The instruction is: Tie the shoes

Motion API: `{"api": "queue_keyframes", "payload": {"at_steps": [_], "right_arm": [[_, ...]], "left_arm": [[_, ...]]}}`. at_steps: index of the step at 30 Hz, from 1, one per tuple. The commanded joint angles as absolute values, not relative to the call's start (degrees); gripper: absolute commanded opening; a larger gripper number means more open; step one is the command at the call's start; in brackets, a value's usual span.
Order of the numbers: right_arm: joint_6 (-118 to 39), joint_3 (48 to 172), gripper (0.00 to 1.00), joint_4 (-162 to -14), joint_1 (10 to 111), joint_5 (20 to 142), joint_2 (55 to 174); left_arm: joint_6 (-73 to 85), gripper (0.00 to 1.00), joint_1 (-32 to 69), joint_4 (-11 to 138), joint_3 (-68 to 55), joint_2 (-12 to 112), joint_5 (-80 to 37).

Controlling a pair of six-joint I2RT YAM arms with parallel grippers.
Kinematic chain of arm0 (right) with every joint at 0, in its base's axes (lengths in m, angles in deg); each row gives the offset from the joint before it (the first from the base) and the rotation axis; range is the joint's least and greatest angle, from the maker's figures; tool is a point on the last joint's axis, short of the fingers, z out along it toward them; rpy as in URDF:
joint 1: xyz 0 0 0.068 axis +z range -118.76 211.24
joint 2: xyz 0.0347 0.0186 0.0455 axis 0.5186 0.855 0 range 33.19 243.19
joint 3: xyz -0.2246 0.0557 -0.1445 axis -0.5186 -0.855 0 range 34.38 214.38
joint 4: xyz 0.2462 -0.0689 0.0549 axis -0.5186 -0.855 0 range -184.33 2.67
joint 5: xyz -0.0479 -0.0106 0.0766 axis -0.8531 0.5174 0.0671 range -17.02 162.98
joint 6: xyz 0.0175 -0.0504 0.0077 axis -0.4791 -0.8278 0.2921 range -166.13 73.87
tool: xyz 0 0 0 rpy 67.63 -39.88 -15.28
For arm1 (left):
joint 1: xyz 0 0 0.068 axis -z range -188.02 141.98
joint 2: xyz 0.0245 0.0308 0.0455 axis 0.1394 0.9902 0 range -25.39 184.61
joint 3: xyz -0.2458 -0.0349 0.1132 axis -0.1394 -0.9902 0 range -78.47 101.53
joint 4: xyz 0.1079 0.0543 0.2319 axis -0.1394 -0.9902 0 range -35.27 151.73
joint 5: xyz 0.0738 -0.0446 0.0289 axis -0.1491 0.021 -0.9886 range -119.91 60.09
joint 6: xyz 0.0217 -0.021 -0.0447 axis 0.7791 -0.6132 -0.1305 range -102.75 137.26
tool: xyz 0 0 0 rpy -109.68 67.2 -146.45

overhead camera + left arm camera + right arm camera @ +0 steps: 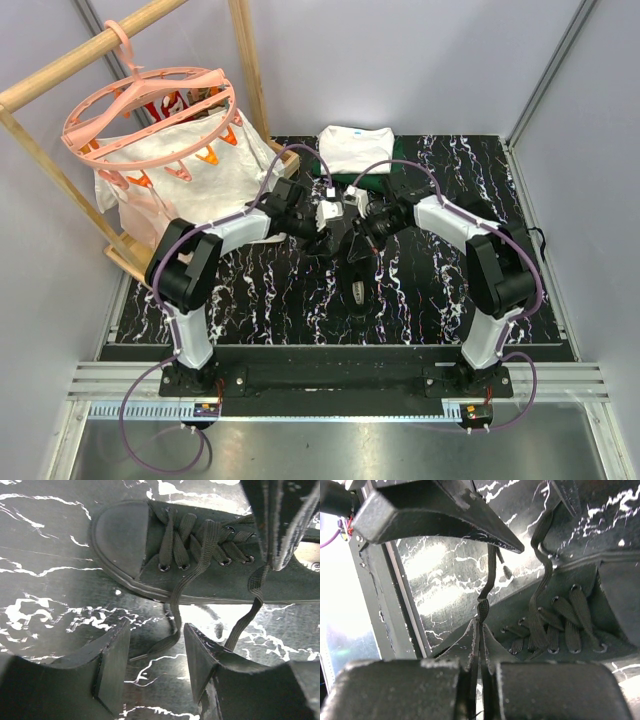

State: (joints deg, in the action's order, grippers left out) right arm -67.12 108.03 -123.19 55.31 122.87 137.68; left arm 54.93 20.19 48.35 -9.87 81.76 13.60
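limp thin black laces (pixel 175 604) trail from the small black canvas sneaker (pixel 120 535). right gripper (pixel 480 630) clamps one; spread left gripper (pixel 156 641) straddles another, graspable there.

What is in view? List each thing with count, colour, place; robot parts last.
sneaker: one, black, mid-table, on its sole
laces: one pair, black, in the sneaker's eyelets, ends loose
folded clothes: one stack, white over dark green, table's far edge
peg hanger: one, pink, hooked on the rack
cloth: one, white, draped under the hanger
wooden rack: one, pale, far left
table: one, black with white veins
left arm: one, white and black, jaws open around one lace end
right arm: one, white and black, jaws shut on the other lace end
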Motion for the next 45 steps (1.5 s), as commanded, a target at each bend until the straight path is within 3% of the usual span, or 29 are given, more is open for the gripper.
{"api": "queue_keyframes", "payload": {"at_steps": [1, 18, 21, 25, 26, 33, 45], "right_arm": [[-67.8, 106.5, 0.00, -123.1, 55.8, 121.5, 133.7], [-67.1, 105.7, 0.00, -122.7, 54.4, 120.8, 133.1], [-67.0, 105.7, 0.00, -122.6, 54.1, 120.7, 133.0], [-67.0, 105.6, 0.00, -122.4, 53.8, 120.3, 133.2], [-67.0, 105.7, 0.00, -122.3, 53.8, 120.3, 133.2], [-64.4, 106.2, 0.00, -120.5, 53.7, 119.3, 133.6], [-60.4, 104.5, 0.00, -117.7, 53.7, 118.1, 131.6]], "left_arm": [[51.6, 0.51, 20.7, 44.9, -5.6, 83.2, 13.2], [43.9, 0.50, 21.4, 48.5, -6.0, 87.8, 12.8], [43.8, 0.38, 21.4, 48.8, -6.1, 87.9, 13.6], [44.1, 0.01, 20.5, 50.4, -9.6, 82.1, 16.0], [44.4, 0.00, 19.9, 50.5, -11.0, 80.8, 16.2], [50.4, 0.00, 19.2, 44.4, -17.5, 67.1, 16.7], [59.4, 0.00, 21.2, 25.6, -19.0, 57.9, 16.3]]}}
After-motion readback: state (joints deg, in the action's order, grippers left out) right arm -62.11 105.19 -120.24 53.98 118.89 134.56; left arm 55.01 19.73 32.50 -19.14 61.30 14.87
